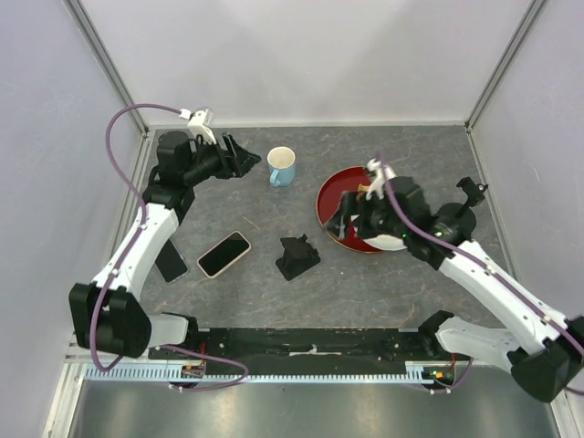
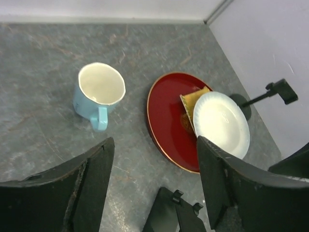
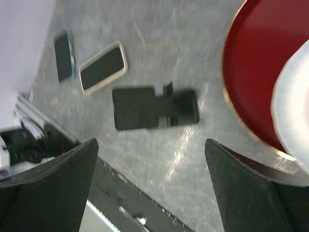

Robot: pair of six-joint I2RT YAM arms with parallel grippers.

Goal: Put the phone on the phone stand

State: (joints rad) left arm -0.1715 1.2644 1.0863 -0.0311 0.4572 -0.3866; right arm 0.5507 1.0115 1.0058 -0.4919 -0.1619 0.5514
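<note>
The phone (image 1: 224,254) lies flat on the table, screen up, in a pale cream case; the right wrist view has it at upper left (image 3: 103,67). The phone stand (image 1: 297,257), a small black folding wedge, sits just right of it and shows as well in the right wrist view (image 3: 154,107) and at the bottom of the left wrist view (image 2: 171,215). My left gripper (image 1: 248,160) hangs open and empty at the back left, beside the mug (image 2: 154,145). My right gripper (image 1: 347,219) is open and empty above the red plate's left edge (image 3: 150,145).
A light blue mug (image 1: 281,166) stands at the back centre. A red plate (image 1: 328,196) carries a white plate (image 2: 221,123) and a brownish item. A second dark phone (image 1: 171,265) lies by the left arm. A black pole stand (image 1: 470,192) stands at right.
</note>
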